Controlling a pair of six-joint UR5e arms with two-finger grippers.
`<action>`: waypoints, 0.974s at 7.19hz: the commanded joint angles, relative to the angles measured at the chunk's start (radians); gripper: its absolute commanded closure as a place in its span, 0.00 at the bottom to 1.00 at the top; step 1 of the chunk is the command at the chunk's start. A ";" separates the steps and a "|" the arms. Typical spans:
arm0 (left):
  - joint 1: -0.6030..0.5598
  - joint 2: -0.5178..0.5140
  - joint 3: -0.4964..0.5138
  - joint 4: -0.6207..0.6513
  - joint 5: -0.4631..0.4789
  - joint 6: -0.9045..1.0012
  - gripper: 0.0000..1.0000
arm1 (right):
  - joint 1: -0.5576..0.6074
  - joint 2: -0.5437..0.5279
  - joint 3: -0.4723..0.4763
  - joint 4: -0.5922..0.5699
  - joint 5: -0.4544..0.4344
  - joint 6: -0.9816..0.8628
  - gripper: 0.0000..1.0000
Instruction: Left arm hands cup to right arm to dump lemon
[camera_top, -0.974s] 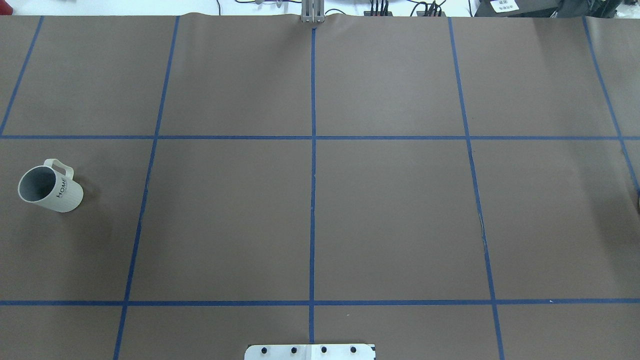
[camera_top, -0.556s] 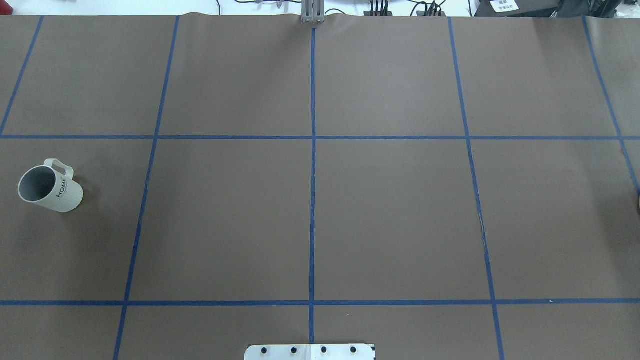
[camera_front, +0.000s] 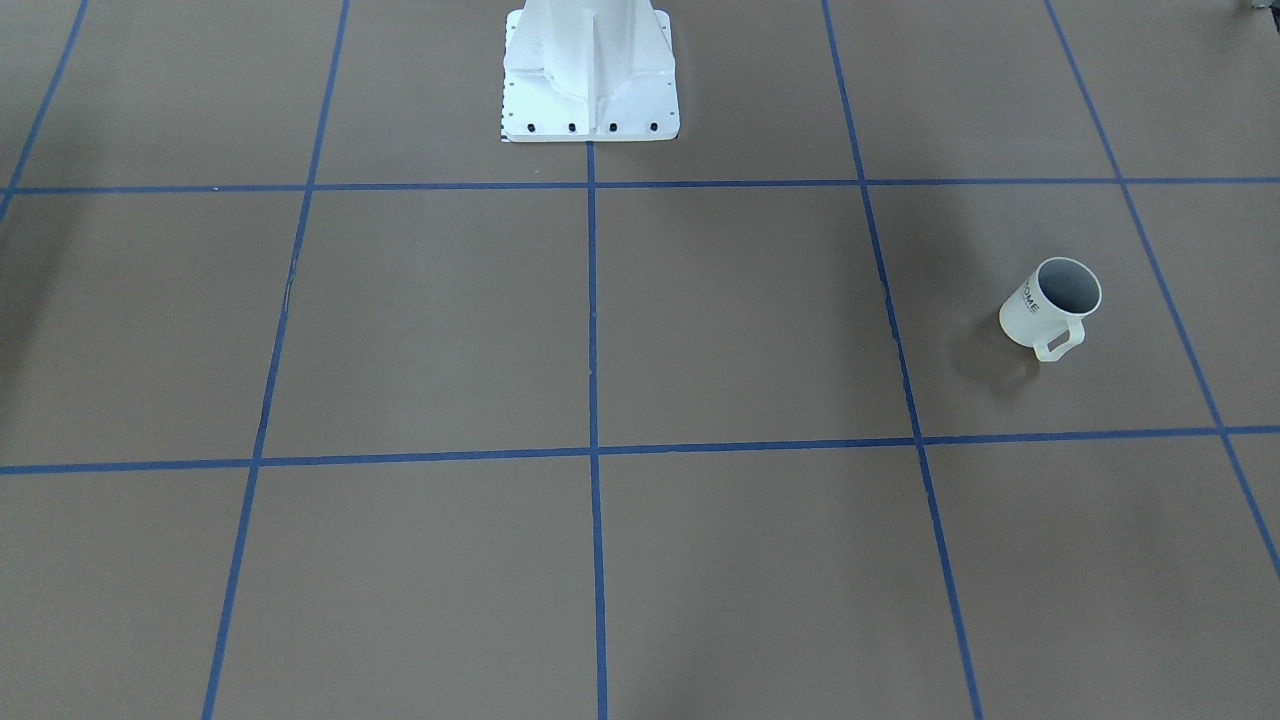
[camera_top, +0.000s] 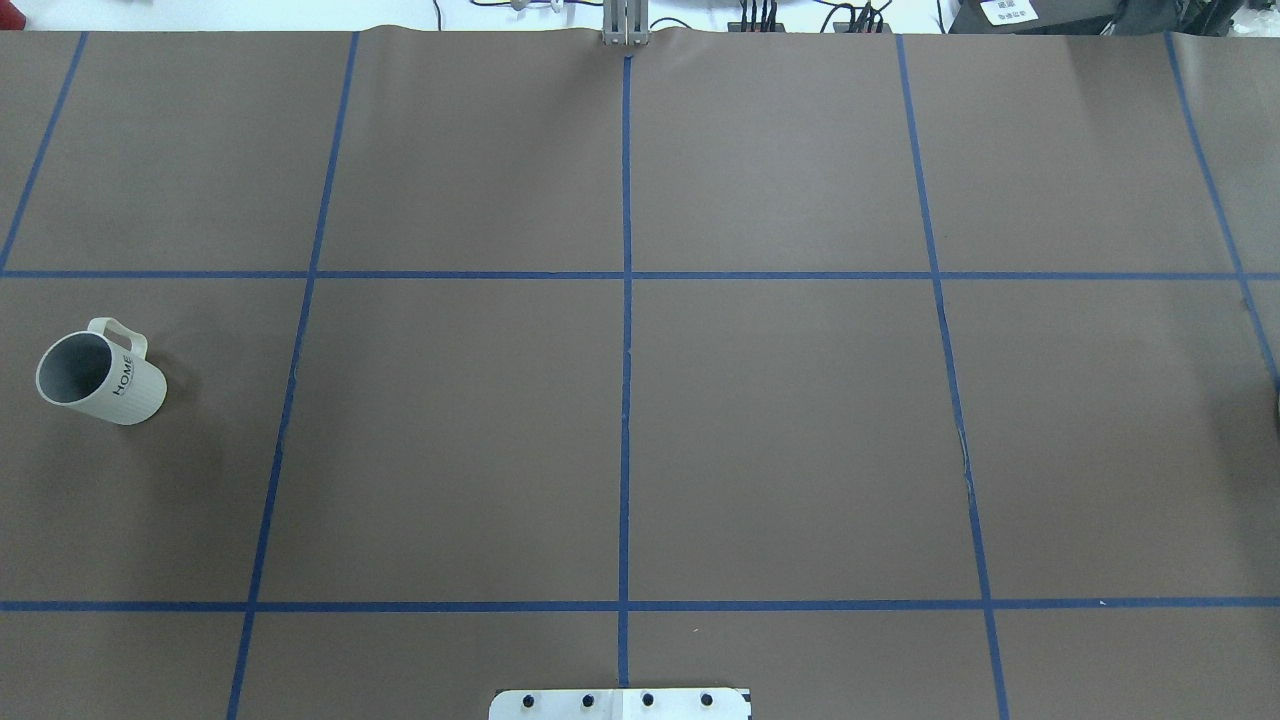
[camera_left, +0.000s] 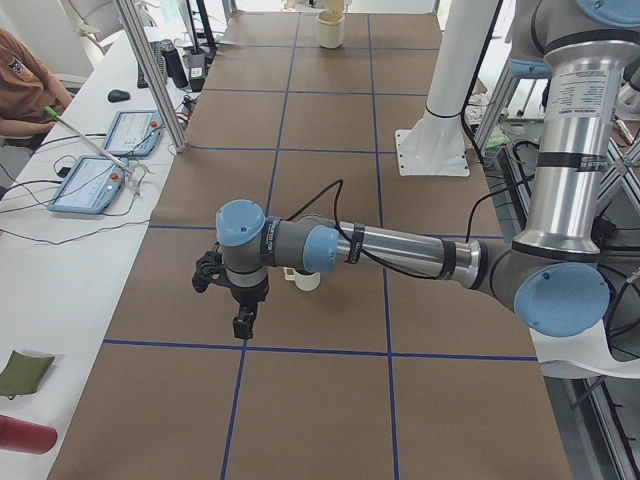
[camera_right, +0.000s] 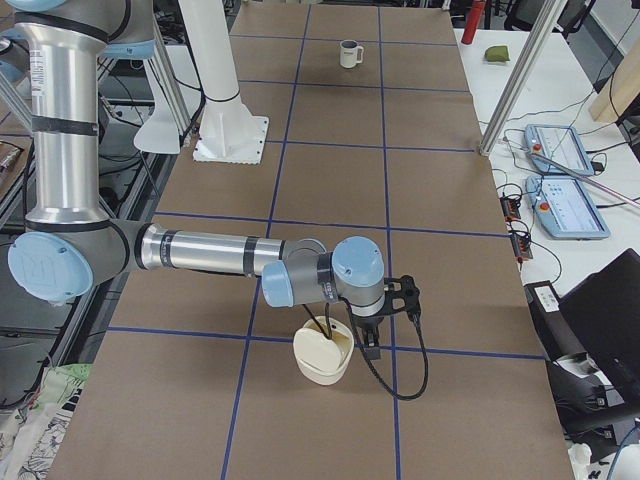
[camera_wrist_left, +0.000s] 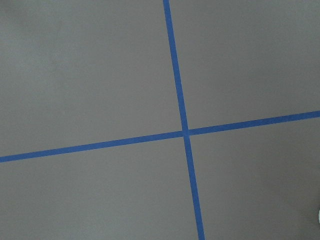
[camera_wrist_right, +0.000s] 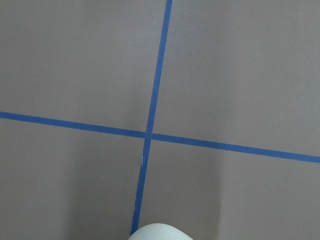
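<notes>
Cup (camera_top: 100, 375) upright on table (camera_top: 780, 420), far out on the robot's left side, handle pointing away from the robot, nothing touching it. Left arm (camera_left: 400, 250) reaches out over table, wrist near cup. Right arm (camera_right: 200, 250) reaches out at the opposite end, wrist above a cream bowl (camera_right: 322, 360). Both sets of jaws show only in the side views, so can't tell whether spread or pressed together.

Cup (camera_top: 100, 378), bowl (camera_right: 320, 368) on brown table (camera_top: 780, 420)

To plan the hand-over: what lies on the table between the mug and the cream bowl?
Nothing: between the cup and the bowl the overhead view shows only brown cover with blue tape lines.
</notes>
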 joint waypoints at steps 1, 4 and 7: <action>0.000 0.000 -0.002 0.001 -0.003 0.000 0.00 | 0.002 0.002 0.042 -0.094 0.004 0.003 0.00; 0.000 0.000 0.001 0.001 -0.005 -0.003 0.00 | 0.000 -0.013 0.105 -0.216 0.004 -0.013 0.00; -0.002 0.016 -0.002 -0.002 -0.008 0.006 0.00 | 0.000 -0.013 0.102 -0.216 0.006 -0.013 0.00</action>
